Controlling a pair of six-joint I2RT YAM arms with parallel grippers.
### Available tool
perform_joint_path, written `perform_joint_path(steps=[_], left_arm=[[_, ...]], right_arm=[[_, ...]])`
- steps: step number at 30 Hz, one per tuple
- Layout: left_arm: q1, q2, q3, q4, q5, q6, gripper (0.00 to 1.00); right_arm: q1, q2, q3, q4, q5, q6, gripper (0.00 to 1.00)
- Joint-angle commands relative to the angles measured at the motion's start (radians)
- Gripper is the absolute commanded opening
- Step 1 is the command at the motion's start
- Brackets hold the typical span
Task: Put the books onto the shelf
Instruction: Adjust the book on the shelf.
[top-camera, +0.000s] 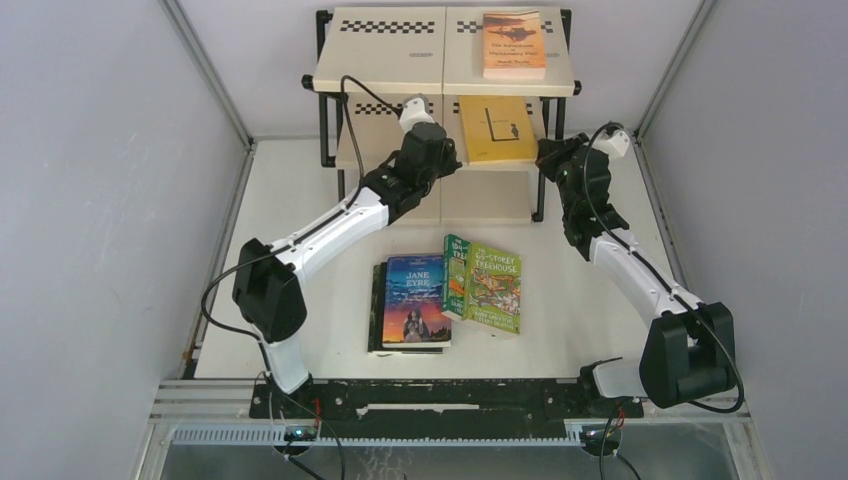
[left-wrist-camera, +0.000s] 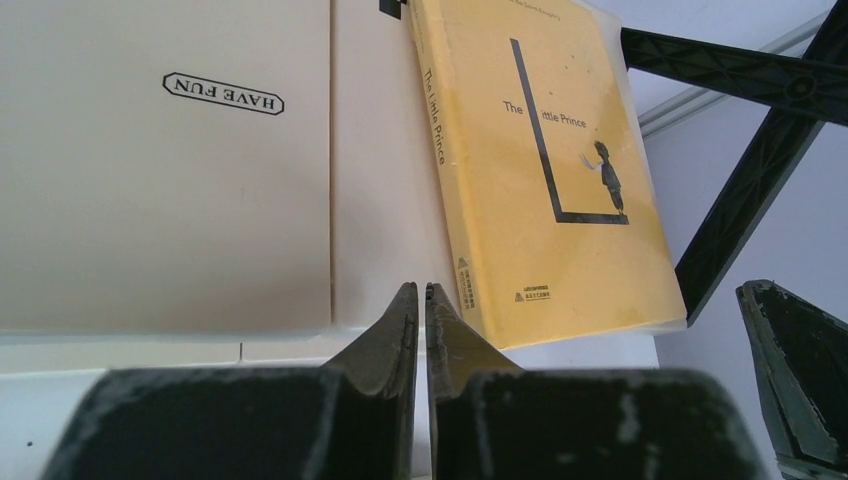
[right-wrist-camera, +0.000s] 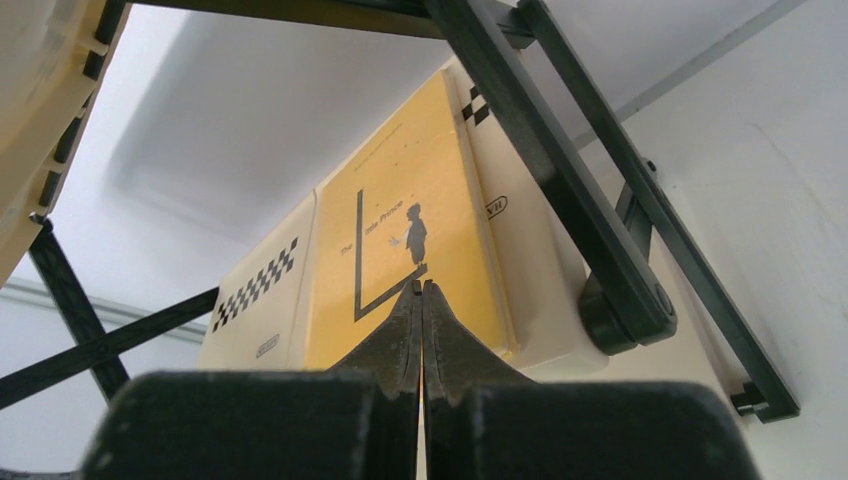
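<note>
**Two Books Shelved, Four Waiting Behind the Grippers**

The plain yellow paperback (top-camera: 498, 128) lay flat on the middle tier of the cream-board shelf with black checkerboard strips and a black metal frame (top-camera: 380, 50). The small orange paperback (top-camera: 514, 45) lay on the top tier above it. The left gripper (left-wrist-camera: 422, 310) hovered just short of the yellow cover's near-left corner, jaws pressed together on nothing. The right gripper (right-wrist-camera: 421, 300) pointed at the same book from the other side, likewise clenched and empty.

The rest waited behind both tools, back toward the arm bases, on the white table (top-camera: 290, 220). The blue "Jane Eyre" paperback (top-camera: 415, 300) sat on top of a dark book (top-camera: 376, 310), and just beside it lay two green cartoon-covered paperbacks (top-camera: 493, 288), overlapping. All had their long axes running roughly from bases to shelf. To my eye the blue stack sat nearer the left arm and the green pair nearer the right, so either arm would have to open its jaws and swing back and down.
</note>
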Motion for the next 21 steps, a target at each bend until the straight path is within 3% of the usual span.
perform_joint_path(steps=[1,21], left_arm=[[0.005,0.005,0.068,0.067,-0.026,0.036,0.09],[0.007,-0.046,-0.019,0.147,-0.066,0.063,0.10]], right_arm=[[-0.006,-0.006,0.044,0.085,-0.057,-0.028,0.00],[0.024,0.006,0.044,0.139,-0.097,-0.024,0.00]])
